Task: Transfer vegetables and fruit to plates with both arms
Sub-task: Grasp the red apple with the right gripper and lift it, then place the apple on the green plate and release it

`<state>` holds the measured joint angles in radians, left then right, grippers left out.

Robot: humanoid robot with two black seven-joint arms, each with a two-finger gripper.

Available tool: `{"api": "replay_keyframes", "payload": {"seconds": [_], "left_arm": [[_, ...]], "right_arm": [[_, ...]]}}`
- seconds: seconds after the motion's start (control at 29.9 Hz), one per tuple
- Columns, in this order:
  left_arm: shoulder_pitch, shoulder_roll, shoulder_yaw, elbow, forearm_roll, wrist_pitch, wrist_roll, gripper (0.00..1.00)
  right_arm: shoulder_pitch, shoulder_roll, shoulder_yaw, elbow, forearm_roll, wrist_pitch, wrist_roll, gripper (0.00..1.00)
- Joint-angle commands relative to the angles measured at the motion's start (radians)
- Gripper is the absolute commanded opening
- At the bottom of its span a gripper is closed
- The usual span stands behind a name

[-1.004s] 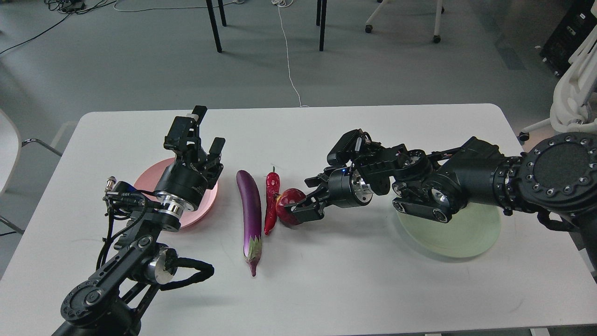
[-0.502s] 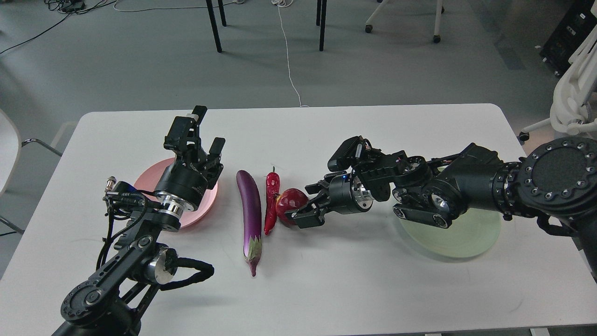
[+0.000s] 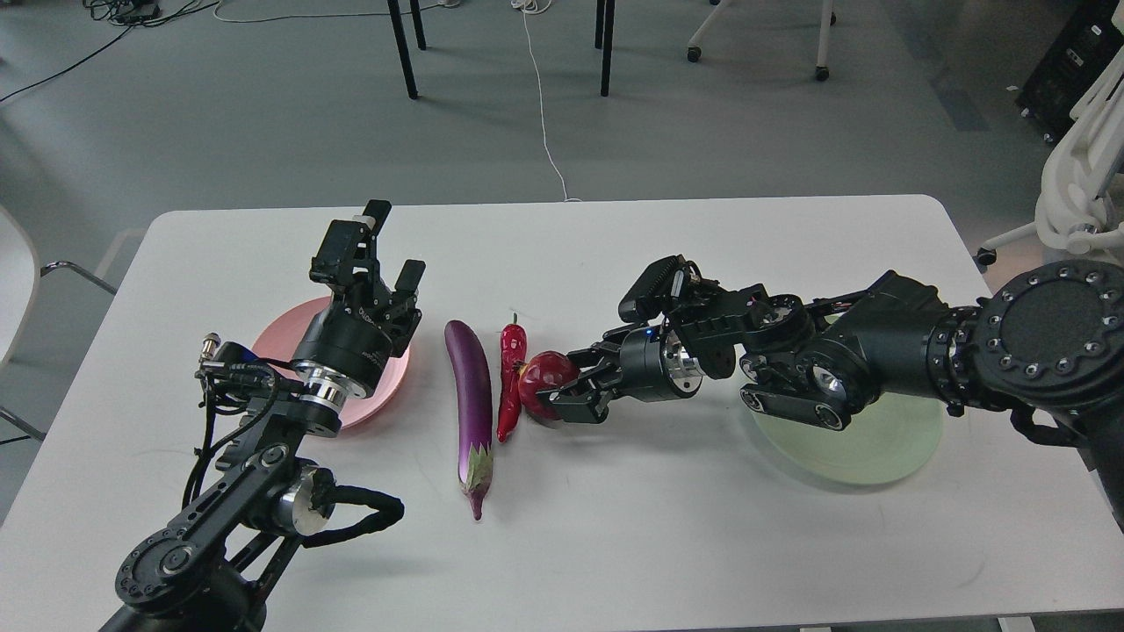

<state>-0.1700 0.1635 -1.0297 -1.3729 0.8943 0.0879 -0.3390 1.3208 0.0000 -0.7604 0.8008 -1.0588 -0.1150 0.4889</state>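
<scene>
The purple eggplant (image 3: 471, 395) lies lengthwise at the table's middle, with the red chili (image 3: 511, 377) right beside it. The dark red pomegranate (image 3: 537, 379) rests on the table against the chili. My right gripper (image 3: 569, 386) reaches in from the right, with one finger above and one below the pomegranate's right side, closed onto it. My left gripper (image 3: 389, 254) is open and empty, raised over the pink plate (image 3: 270, 341). The pale green plate (image 3: 865, 449) lies at the right, partly under my right arm. The peach-like fruit is not in view.
The white table (image 3: 667, 544) has its front edge close to me. Chair and table legs (image 3: 606, 53) and a white cable (image 3: 544, 123) are on the floor beyond the far edge. A white chair (image 3: 13, 290) stands at the left.
My right gripper dropped slightly, spread around the pomegranate, then narrowed its fingers onto it. The pomegranate and the other things have not moved. My left arm is still.
</scene>
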Motion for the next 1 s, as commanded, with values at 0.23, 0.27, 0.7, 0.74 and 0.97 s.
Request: {"api": "replay_keyframes", "payload": {"seconds": [0.23, 0.27, 0.7, 0.74, 0.97], "left_arm": [[0.003, -0.002, -0.001, 0.000, 0.000, 0.000, 0.000, 0.98], [0.003, -0.002, -0.001, 0.000, 0.000, 0.000, 0.000, 0.98], [0.001, -0.012, 0.003, -0.003, 0.000, 0.000, 0.000, 0.98], [0.001, -0.012, 0.005, -0.003, 0.000, 0.000, 0.000, 0.98], [0.001, -0.018, 0.005, -0.005, 0.000, 0.000, 0.000, 0.98]], "right_arm": [[0.103, 0.000, 0.003, 0.090, 0.006, 0.008, 0.000, 0.45], [0.126, -0.029, 0.003, 0.118, 0.006, 0.008, 0.000, 0.45], [0.293, -0.537, -0.043, 0.406, -0.269, 0.017, 0.000, 0.46], [0.293, -0.579, -0.057, 0.423, -0.303, 0.018, 0.000, 0.46], [0.285, -0.781, -0.134, 0.505, -0.447, 0.018, 0.000, 0.47]]}}
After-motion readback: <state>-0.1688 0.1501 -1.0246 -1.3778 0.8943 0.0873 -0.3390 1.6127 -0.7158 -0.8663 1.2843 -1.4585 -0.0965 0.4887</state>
